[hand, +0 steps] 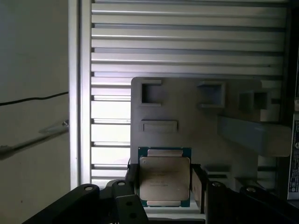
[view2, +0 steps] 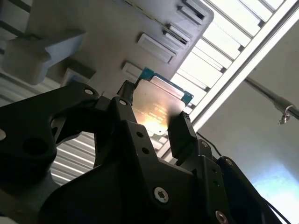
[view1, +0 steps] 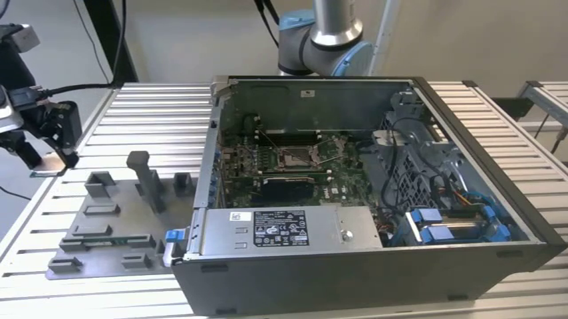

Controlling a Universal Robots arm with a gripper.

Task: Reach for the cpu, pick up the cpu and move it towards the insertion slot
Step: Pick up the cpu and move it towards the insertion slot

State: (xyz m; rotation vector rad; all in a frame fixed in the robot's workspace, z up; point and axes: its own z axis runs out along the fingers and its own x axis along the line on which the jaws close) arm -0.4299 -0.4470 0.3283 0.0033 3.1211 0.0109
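Your fingers (hand: 132,184) are clamped on the cpu (hand: 164,177) by two opposite edges. It is held clear of the grey fixture tray (view1: 120,222) at the exterior view's far left, well apart from the insertion slot (view1: 297,156) inside the open computer case (view1: 355,279).

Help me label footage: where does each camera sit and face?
Exterior view: off the arm, looking down into the open dark computer case; arm, gripper show.
First wrist view: on the wrist, facing the grey plastic fixture tray; black fingers show.
Second wrist view: same, closer along the fingers.
Both wrist views share the gripped silvery square cpu.
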